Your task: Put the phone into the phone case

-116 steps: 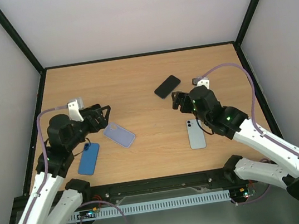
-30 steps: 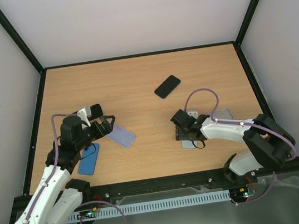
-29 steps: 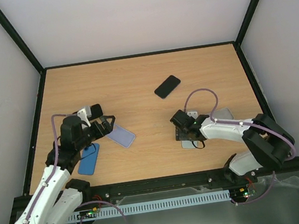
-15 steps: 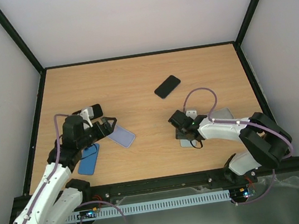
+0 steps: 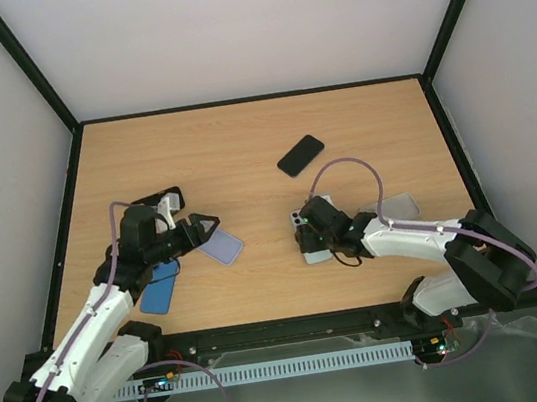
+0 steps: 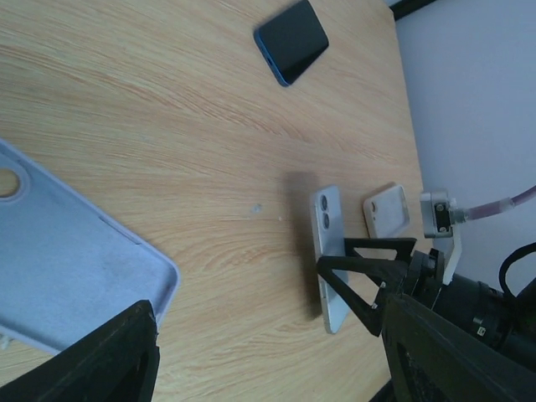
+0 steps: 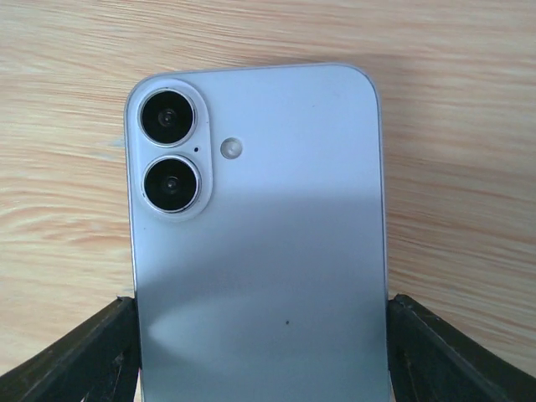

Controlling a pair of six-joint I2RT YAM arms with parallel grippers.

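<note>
Phone (image 7: 260, 234), pale blue, back side up with its two lenses showing, sits in the near middle of the table (image 5: 240, 145), held by the right gripper (image 7: 260, 368). The fingers (image 7: 84, 360) of that gripper press against the phone's two long edges, pinching it across its width. In the left wrist view the phone (image 6: 329, 251) casts a shadow on the wood beside it. Whether it touches the table cannot be told.

Case (image 5: 216, 244), lavender, lies flat to the left of the phone and well apart from it, open side up. The left gripper (image 5: 204, 229) stands at the case's left end with its fingers (image 6: 109, 360) spread wide and nothing between them. It does not touch the case (image 6: 67, 251).

A blue slab (image 5: 160, 286) lies near the case on its near left side, partly under the left arm. A dark phone (image 5: 300, 155) lies farther back, beyond the held phone. A pale case (image 5: 398, 207) lies to the right, beside the right arm.
</note>
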